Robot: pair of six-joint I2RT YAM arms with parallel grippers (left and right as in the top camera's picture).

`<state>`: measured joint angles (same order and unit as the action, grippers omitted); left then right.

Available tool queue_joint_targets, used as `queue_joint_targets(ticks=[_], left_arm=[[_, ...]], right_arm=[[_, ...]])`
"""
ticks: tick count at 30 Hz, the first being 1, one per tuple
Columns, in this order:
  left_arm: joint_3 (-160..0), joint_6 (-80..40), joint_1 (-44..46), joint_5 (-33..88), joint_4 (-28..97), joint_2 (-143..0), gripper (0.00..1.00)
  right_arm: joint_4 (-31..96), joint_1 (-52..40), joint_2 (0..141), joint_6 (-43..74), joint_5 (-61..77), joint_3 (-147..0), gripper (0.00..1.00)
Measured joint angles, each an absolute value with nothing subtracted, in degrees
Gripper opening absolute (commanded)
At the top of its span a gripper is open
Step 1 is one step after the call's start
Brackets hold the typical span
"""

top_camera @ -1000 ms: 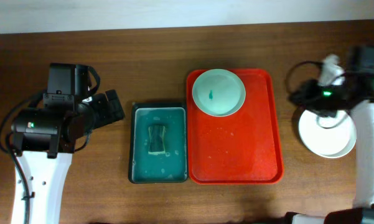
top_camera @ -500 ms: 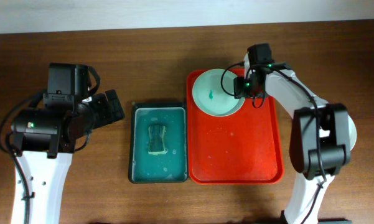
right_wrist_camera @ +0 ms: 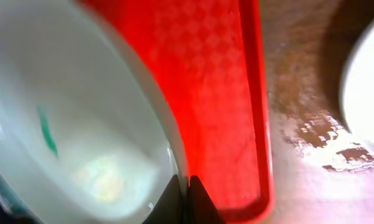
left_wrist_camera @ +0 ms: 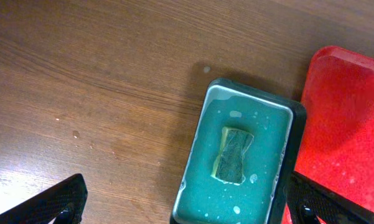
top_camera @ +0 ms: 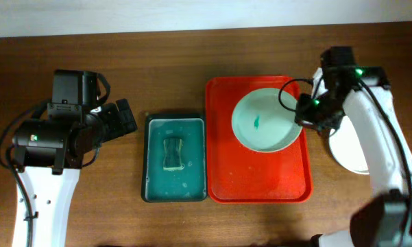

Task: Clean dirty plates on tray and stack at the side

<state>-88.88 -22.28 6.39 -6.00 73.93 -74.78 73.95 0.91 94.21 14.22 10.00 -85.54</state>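
The right pincer (top_camera: 303, 113) is clamped on the right rim of the smeared mint plate (top_camera: 264, 122), over the tray (top_camera: 260, 182); the sponge (top_camera: 172, 152) lies nearer the wide-open, empty left pincer (top_camera: 127, 116)

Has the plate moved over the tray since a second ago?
Yes: the plate was carried from the tray's top-left corner rightward and down, toward its right edge.
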Motion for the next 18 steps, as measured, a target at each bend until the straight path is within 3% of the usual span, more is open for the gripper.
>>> queue_joint_targets(ticks=[4,9,13,18], left_arm=[[-88.88,-22.28,6.39,-6.00,73.89,-74.78,0.99],[-88.88,-22.28,6.39,-6.00,73.89,-74.78,0.99],[-88.88,-22.28,6.39,-6.00,73.91,-74.78,1.00],[-88.88,-22.28,6.39,-5.78,72.75,-74.78,1.00]], right_arm=[[67.83,-1.67,87.68,16.25,10.61,-67.55,0.04],[44.27,-1.72,86.94,19.27,19.55,-46.19,0.04],[42.78,-1.69,86.91,19.62,17.69,-43.59,0.36],[55.48,-1.69,85.08,10.70,14.13,-53.01,0.38]])
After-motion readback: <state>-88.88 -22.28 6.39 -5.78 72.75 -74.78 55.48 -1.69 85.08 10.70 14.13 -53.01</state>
